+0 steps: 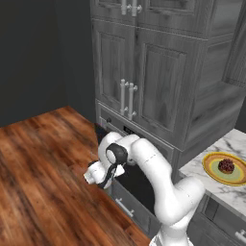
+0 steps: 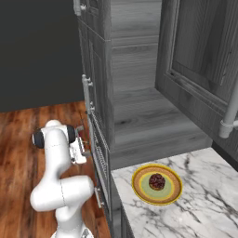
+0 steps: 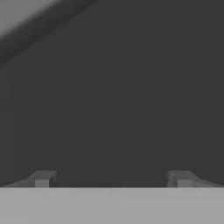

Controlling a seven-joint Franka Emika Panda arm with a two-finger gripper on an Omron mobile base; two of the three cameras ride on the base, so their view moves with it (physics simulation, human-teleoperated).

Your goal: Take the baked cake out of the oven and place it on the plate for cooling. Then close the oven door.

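Note:
The baked cake (image 1: 226,166) (image 2: 157,181) is a small dark brown lump in the middle of the plate (image 1: 209,166) (image 2: 137,186), which lies on the marble counter. The oven (image 1: 127,129) sits under the tall cabinets, its grey control strip showing. Its door (image 1: 130,185) (image 3: 112,109) stands upright or nearly so; I cannot tell whether it is fully shut. My gripper (image 1: 109,181) (image 2: 85,148) (image 3: 112,179) is open, fingertips (image 3: 43,178) wide apart, right up against the dark door face and holding nothing.
Grey wood cabinet doors (image 1: 144,81) rise above the oven. A drawer with a silver bar handle (image 1: 126,207) lies below it. The marble counter (image 2: 200,204) runs to the right. Wooden floor (image 1: 43,182) spreads out to the left.

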